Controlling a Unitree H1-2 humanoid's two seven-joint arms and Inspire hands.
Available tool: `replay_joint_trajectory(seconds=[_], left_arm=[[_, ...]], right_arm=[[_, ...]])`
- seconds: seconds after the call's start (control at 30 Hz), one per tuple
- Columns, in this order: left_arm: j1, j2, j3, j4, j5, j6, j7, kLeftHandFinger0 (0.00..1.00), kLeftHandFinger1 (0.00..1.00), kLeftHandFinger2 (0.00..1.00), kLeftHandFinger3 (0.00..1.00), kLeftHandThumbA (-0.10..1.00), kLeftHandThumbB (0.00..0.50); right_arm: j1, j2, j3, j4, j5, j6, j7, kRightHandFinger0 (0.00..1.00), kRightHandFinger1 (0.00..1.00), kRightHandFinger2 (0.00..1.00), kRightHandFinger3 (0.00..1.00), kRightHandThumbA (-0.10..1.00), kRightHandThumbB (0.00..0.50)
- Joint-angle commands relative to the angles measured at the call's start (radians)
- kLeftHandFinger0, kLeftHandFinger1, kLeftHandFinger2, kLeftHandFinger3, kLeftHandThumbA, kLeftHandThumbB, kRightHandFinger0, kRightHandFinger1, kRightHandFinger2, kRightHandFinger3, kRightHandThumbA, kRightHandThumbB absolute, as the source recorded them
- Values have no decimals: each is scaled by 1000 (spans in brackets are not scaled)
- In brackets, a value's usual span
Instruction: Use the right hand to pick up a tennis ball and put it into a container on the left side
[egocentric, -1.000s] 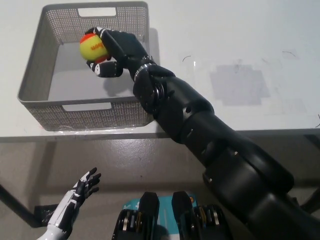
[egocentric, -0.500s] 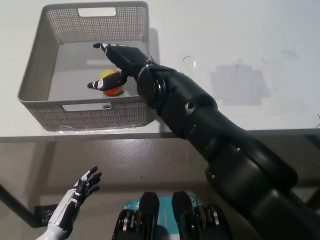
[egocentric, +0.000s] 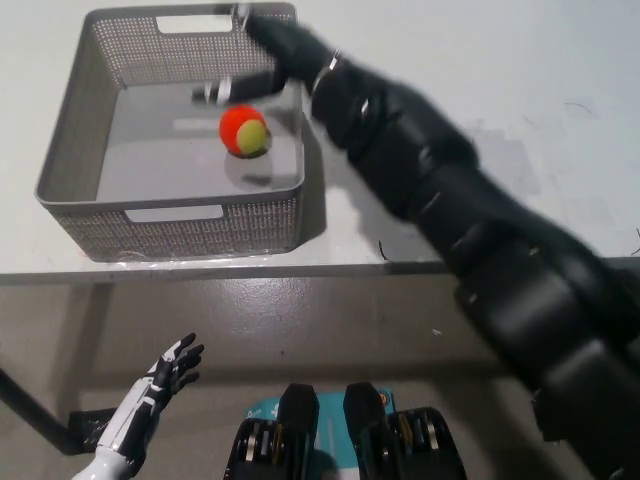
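A: Where is the ball (egocentric: 245, 131)?

B: Inside the basket (egocentric: 80, 150), lying on its floor toward the right wall. It shows an orange part and a yellow-green part. Nothing holds it.

A: And the right hand (egocentric: 262, 60)?

B: It is over the basket's far right corner, blurred. The fingers are spread apart and hold nothing; one finger (egocentric: 232, 90) reaches left over the basket floor, just beyond the ball and apart from it. Another points up past the basket's far rim.

A: How does the arm (egocentric: 450, 210) run?

B: From the bottom right of the picture it crosses the desk (egocentric: 480, 80) diagonally to the basket's right side. It too is smeared by motion.

A: Describe the basket.

B: A grey perforated box with a handle slot in the far wall and another in the near wall. It stands on the white desk, with its near wall close to the desk's front edge. Only the ball lies in it.

A: Anything else on the desk?

B: A pale grey patch (egocentric: 500, 165) to the right of the basket, partly covered by the arm, and a few thin dark marks further right.

A: The left hand (egocentric: 170, 368)?

B: It rests low, below the desk's front edge and below the basket's near left part, over the floor. Its fingers are spread and it holds nothing.
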Motion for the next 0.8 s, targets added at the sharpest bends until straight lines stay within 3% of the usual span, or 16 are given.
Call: replay_joint_trajectory(seconds=[0.0, 0.13, 0.37, 0.5, 0.63, 0.77], left_arm=[[-22, 23, -4, 4, 3, -56, -15, 1000, 1000, 1000, 1000, 1000, 337], [-26, 19, -4, 15, 5, -57, -9, 1000, 1000, 1000, 1000, 1000, 318], [-14, 20, -2, -5, -14, -30, -20, 1000, 1000, 1000, 1000, 1000, 294], [-14, 20, -2, -19, -12, -14, -18, 1000, 1000, 1000, 1000, 1000, 294], [-10, 23, -2, -21, -16, -18, -24, 1000, 1000, 1000, 1000, 1000, 295], [-9, 22, -3, -17, -22, -16, -29, 1000, 1000, 1000, 1000, 1000, 296]], right_arm=[[-100, -72, -99, -137, 106, -70, 22, 1000, 1000, 1000, 1000, 1000, 458], [-65, -127, -159, -303, 131, -56, 37, 1000, 1000, 1000, 1000, 1000, 454], [169, -223, -251, -825, 191, 82, 94, 1000, 1000, 1000, 1000, 1000, 445], [383, -265, -304, -1162, 238, 125, 112, 1000, 1000, 1000, 1000, 1000, 372], [591, -267, -350, -1376, 346, 112, 127, 1000, 1000, 1000, 1000, 1000, 383], [770, -276, -354, -1519, 359, 75, 115, 1000, 1000, 1000, 1000, 1000, 404]])
